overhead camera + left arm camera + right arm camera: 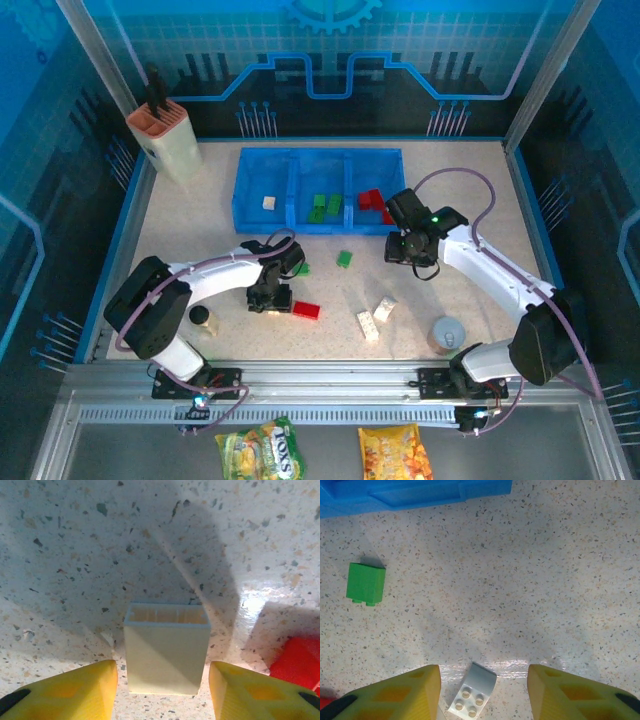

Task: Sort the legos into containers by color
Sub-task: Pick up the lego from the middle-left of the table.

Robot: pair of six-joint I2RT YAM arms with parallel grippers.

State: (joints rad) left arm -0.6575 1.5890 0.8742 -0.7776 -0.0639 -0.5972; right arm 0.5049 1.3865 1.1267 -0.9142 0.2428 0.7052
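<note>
The left gripper (163, 702) stands low over the table (75, 555) with its jaws apart, one yellow finger (70, 690) on each side of a cream brick (166, 652). The fingers sit just beside the brick's flanks; contact cannot be confirmed. The brick lies on its side with the hollow underside turned toward the wrist camera, so its flat walls face the pads, which suits a squeeze across its width. A red brick (299, 662) lies near the finger at the right of this view and could be nudged on closing. The right gripper (484, 692) hangs higher, jaws wide apart, beyond a four-stud white brick (472, 696), not over it. A green brick (366, 583) lies well apart from it. In the blue tray (243, 175), the left compartment (262, 175) holds cream, the middle compartment (320, 175) green, the right compartment (378, 170) red. The straddled brick therefore belongs at the left.
</note>
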